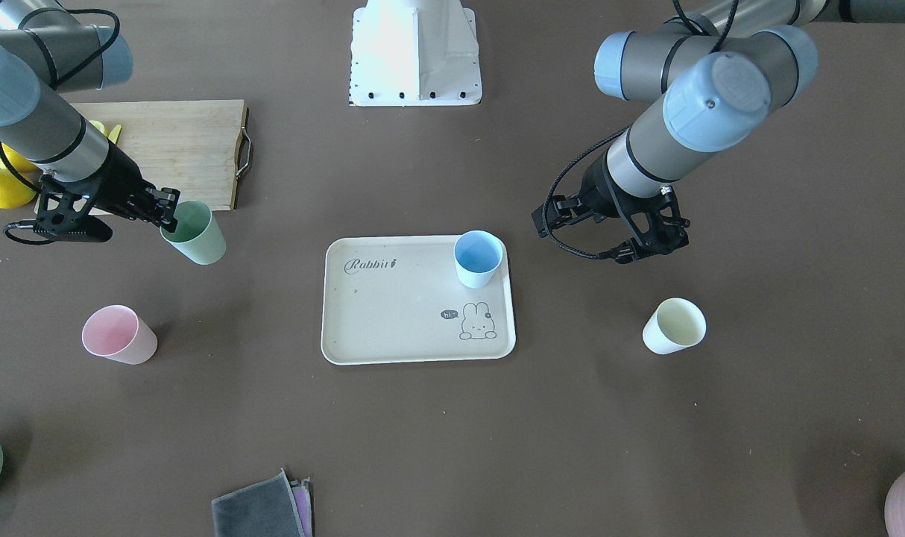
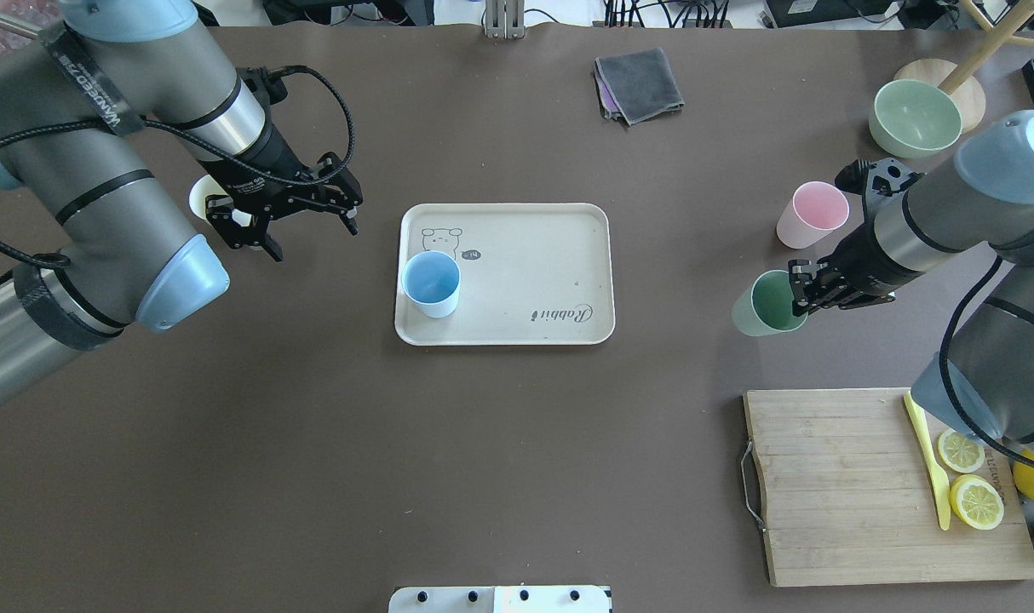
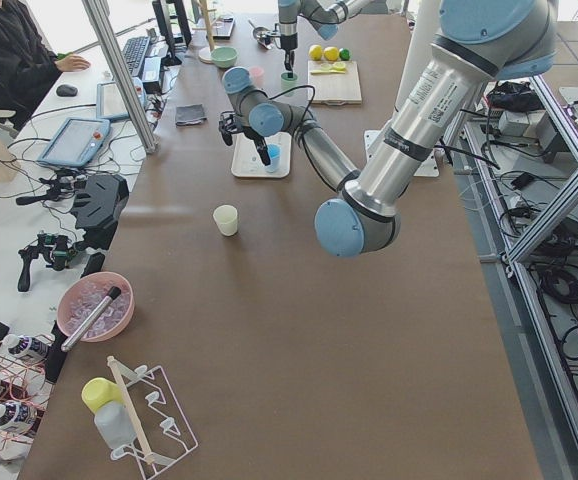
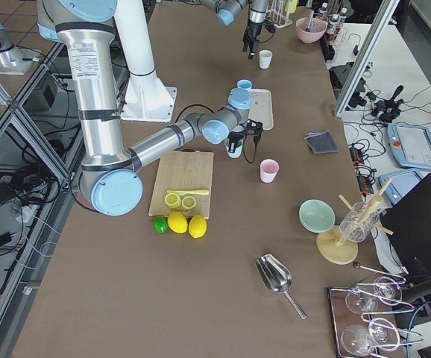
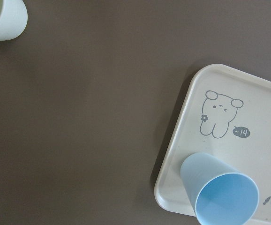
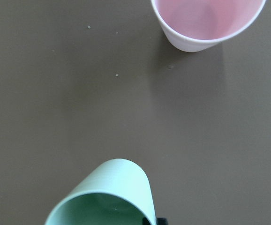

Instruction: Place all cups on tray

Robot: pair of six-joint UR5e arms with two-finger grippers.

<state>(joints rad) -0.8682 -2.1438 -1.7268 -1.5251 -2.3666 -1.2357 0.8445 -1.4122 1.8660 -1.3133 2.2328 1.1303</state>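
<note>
Nearest: green cup point(image 6: 107, 197), clamped

Tilted, pinched at rim by right gripper point(image 1: 171, 212); pink cup point(image 1: 117, 335) ahead of it on bench point(image 1: 423, 447). Between grippers: tray point(image 1: 393, 328) carrying light blue cup point(image 1: 477, 257). Spread and empty: left gripper point(image 2: 311, 236); cream-yellow cup point(image 1: 675, 325) nearby.

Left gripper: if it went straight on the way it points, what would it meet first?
The left gripper points down: likely bare table first, between the cream cup and the tray.
</note>
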